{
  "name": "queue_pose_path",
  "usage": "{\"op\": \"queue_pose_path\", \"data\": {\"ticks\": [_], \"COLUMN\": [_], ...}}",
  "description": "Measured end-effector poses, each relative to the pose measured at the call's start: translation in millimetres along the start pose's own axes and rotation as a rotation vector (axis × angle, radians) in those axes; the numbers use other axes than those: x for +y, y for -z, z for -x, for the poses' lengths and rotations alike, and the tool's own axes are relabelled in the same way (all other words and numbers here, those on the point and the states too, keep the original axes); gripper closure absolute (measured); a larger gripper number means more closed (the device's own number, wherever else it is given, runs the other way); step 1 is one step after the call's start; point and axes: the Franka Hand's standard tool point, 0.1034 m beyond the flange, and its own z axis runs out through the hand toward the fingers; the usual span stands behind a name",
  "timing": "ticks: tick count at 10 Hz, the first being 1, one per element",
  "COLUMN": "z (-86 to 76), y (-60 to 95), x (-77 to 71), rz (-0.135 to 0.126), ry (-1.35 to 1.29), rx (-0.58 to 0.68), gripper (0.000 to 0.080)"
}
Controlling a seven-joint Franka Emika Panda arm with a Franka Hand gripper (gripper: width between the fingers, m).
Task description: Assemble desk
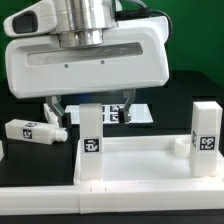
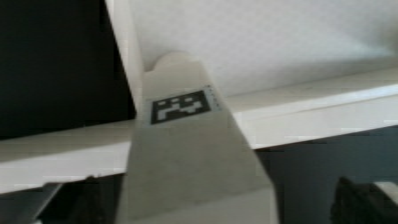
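The white desk panel (image 1: 140, 152) lies at the front with its raised rim up. A block leg (image 1: 92, 140) with a black-and-white tag stands upright at the panel's corner on the exterior view's left. A second tagged leg (image 1: 205, 138) stands upright at the corner on the right. My gripper (image 1: 92, 108) hangs directly above the first leg, open. In the wrist view this leg (image 2: 183, 150) rises between my gripper (image 2: 214, 203), with a gap on each side to the dark fingers (image 2: 68, 205). The panel's rim (image 2: 329, 105) crosses behind it.
A loose tagged leg (image 1: 30, 130) lies on its side on the black table at the exterior view's left. The marker board (image 1: 135, 113) lies behind the panel. A small white stub (image 1: 180, 144) sits beside the right leg.
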Motion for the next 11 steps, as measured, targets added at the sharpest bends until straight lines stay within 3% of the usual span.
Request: {"op": "queue_pose_path", "data": {"ticks": [1,2,3,4,8,9,11], "z": [0.0,0.2,0.1,0.3,3.2,2.9,3.7], "y": [-0.2,-0.6,-0.7,-1.1,-2.2,-1.7,-2.1], "x": [1.3,1.2,2.4,7.6,9.9,12.7,11.1], "rz": [0.001,0.001,0.002,0.009,0.01,-0.001,0.003], "ry": [-0.032,-0.073,-0.141,-0.226,-0.967,-1.047,-1.154], "rx": [0.0,-0.001,0.0,0.0,-0.004,-0.006,-0.009], "gripper": [0.0271,0.0271,0.0453,0.0503,0.0504,0.0504,0.0505]}}
